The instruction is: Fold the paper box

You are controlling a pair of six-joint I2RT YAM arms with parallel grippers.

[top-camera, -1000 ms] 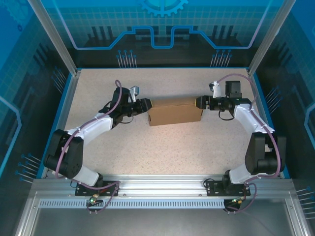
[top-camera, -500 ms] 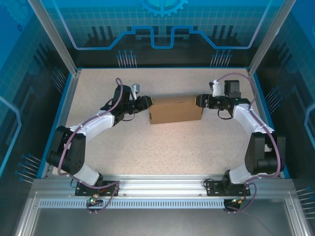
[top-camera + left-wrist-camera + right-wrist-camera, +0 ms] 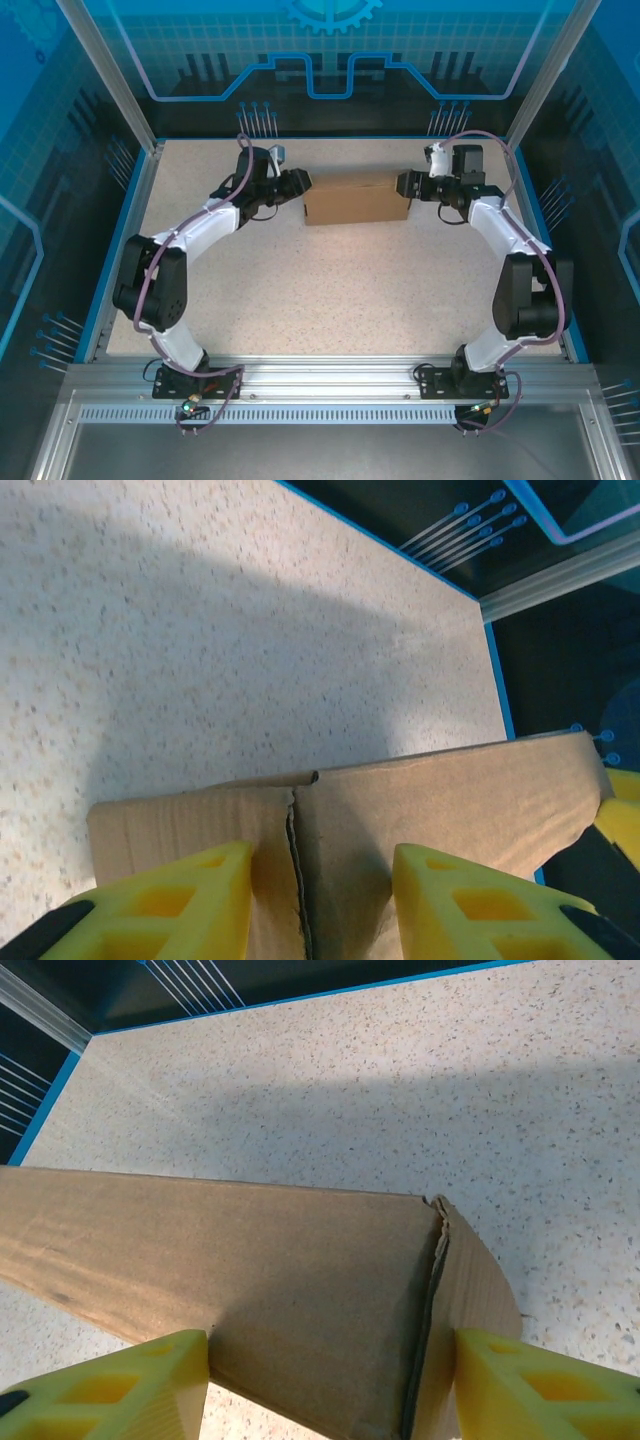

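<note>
Where the paper box is: held up above the table, close to its far rim, about midway along.
Long axis: parallel to that rim, ends pointing left and right.
Left gripper: jaws apart astride the left end, holding it.
Right gripper: jaws wider, astride the right end, likewise holding it.
Why: probably steadying both ends to tuck flaps.

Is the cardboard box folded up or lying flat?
Folded up. The paper box stands as a block with top and side faces, not a flat sheet. Whether its flaps are tucked, cannot tell.
</note>
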